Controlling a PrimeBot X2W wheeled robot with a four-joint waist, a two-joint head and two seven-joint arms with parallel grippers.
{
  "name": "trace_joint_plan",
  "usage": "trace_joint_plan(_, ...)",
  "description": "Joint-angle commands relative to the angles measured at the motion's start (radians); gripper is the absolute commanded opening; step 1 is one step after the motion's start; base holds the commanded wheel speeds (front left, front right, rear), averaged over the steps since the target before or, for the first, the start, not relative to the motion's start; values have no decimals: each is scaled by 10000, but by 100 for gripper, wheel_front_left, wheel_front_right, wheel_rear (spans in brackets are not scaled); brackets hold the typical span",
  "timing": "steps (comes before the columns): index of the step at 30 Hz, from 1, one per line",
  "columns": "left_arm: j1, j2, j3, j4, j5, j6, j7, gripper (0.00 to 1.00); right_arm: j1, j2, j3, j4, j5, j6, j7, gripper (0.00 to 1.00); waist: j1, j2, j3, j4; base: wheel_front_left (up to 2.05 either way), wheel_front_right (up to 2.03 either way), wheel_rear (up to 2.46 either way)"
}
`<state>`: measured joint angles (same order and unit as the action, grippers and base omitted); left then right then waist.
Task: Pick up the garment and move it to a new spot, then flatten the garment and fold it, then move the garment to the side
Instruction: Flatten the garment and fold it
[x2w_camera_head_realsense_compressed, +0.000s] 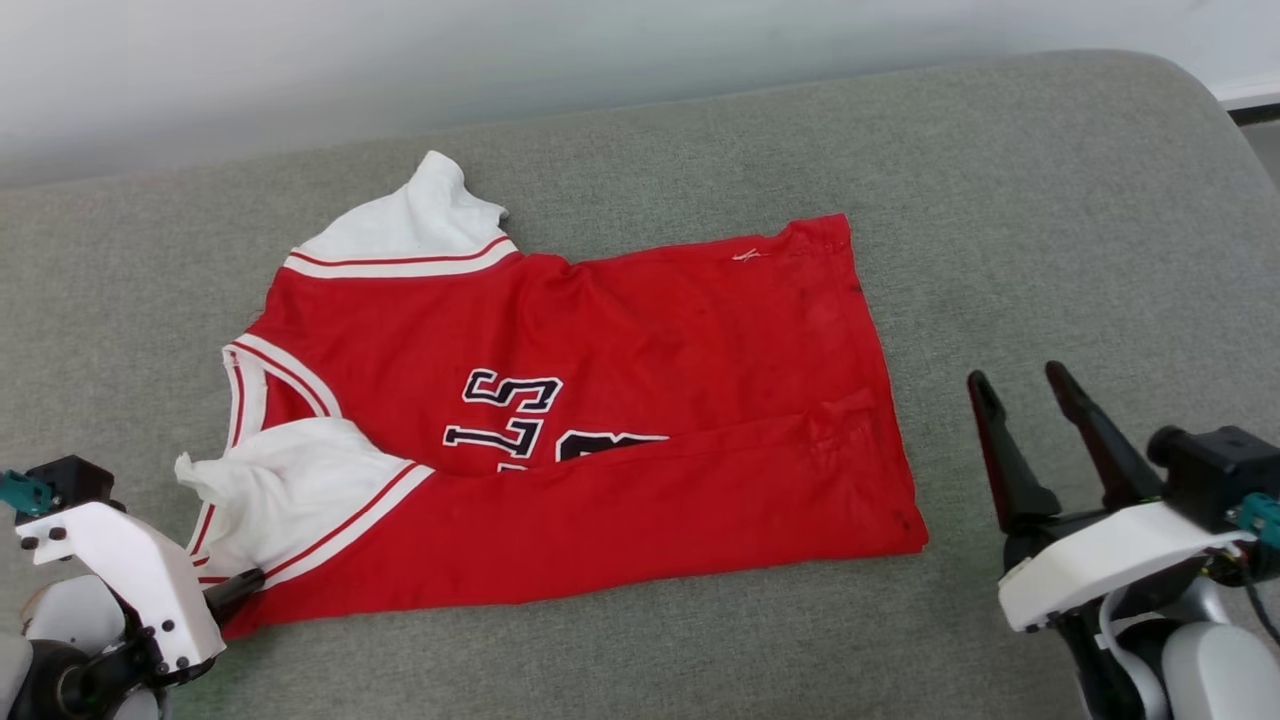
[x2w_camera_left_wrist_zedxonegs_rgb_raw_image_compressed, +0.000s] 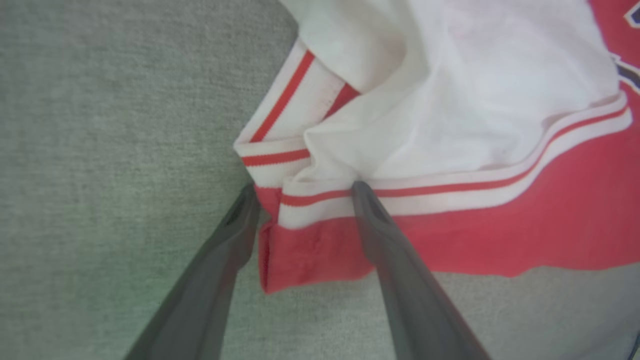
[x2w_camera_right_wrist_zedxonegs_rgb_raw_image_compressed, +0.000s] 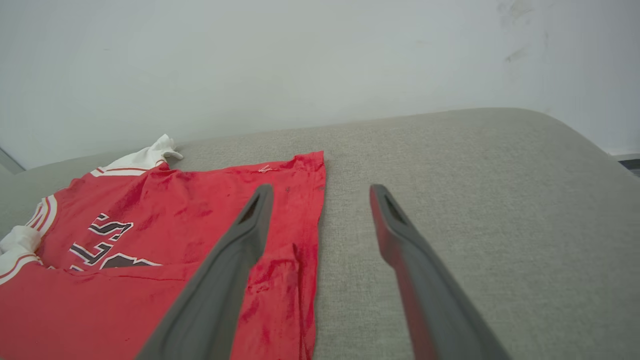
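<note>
The left gripper (x2w_camera_left_wrist_zedxonegs_rgb_raw_image_compressed: 302, 192) is spread wide and clamps nothing, its fingers straddling the striped-trim corner of the garment (x2w_camera_head_realsense_compressed: 640, 350). The right gripper (x2w_camera_head_realsense_compressed: 1020, 380), likewise released, hovers over the grey cushion (x2w_camera_head_realsense_compressed: 1050, 180), with the red hem just to its left.

thin matt cloth garment (x2w_camera_head_realsense_compressed: 640, 330), woven cushion (x2w_camera_head_realsense_compressed: 1050, 200)

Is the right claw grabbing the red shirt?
No, the right claw is open, beside the shirt over the grey cushion, with a gap between them.
</note>
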<state>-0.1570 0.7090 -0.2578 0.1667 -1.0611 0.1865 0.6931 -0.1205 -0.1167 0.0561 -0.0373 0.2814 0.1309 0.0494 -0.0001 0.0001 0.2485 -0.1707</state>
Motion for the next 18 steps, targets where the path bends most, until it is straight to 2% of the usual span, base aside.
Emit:
trace_joint_plan(1, 331, -686, -490, 374, -149, -78, 99, 0, -117, -91, -65, -63, 117, -3, 54, 100, 1, -1, -14, 30, 0, 0, 0)
trace_joint_plan(7, -104, -800, -417, 359, 167, -328, -590, 0, -136, -510, -437, -87, 776, -3, 1215, 100, 1, -1, -115, 283, 0, 0, 0)
trace_joint_plan(15, -507, -710, -193, -768, 809, -182, -1609, 0, -87, -1365, -563, 445, 1931, -3, 5763, 100, 1, -1, -250, 804, 0, 0, 0)
trace_joint_plan(18, -575, -722, -241, -1284, 1045, -70, -1804, 0, -228, -1325, -530, 452, 2178, -3, 6736, 100, 1, -1, -159, 1034, 0, 0, 0)
